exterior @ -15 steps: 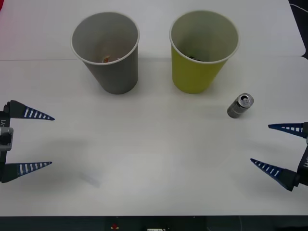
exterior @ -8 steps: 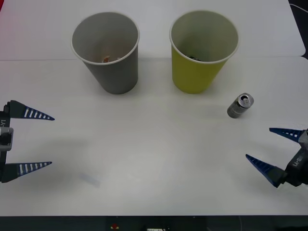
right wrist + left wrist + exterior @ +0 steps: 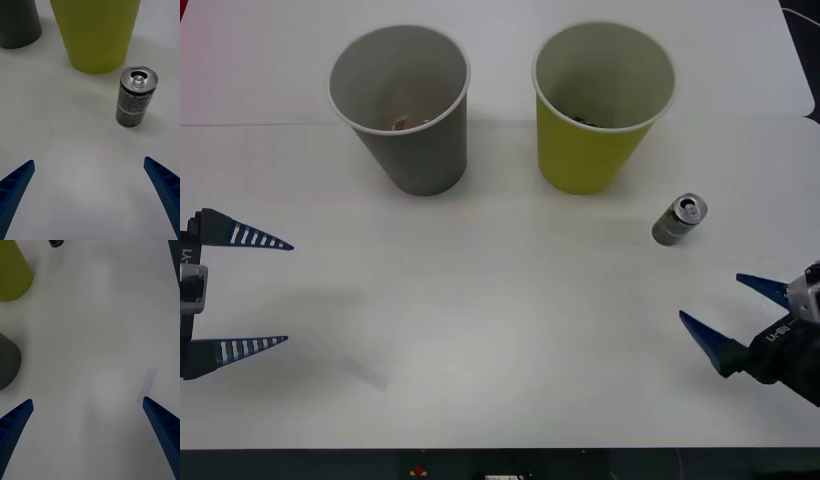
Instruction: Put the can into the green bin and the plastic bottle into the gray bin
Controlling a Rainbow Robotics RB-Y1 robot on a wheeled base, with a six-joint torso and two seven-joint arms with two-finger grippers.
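Note:
The can [image 3: 678, 220] stands upright on the white table, just right of and nearer than the green bin [image 3: 600, 150]. The right wrist view has the can [image 3: 135, 99] ahead of my fingers, beside the green bin [image 3: 95, 33]. My right gripper [image 3: 710, 297] is open, low over the table, nearer than the can and angled toward it, well apart from it. The gray bin [image 3: 415, 150] stands left of the green one. At the table's left my left gripper [image 3: 288, 292] waits open with nothing in it. The plastic bottle is out of view.
A small orange-brown bit [image 3: 402, 123] lies at the bottom of the gray bin, and something dark [image 3: 585, 121] sits inside the green bin. The white table [image 3: 480, 300] is bare between the two grippers. Its near edge runs just below them.
My right gripper has shifted slightly left and down toward the table, turning its fingers toward the can. The left arm, the can and both bins have not moved.

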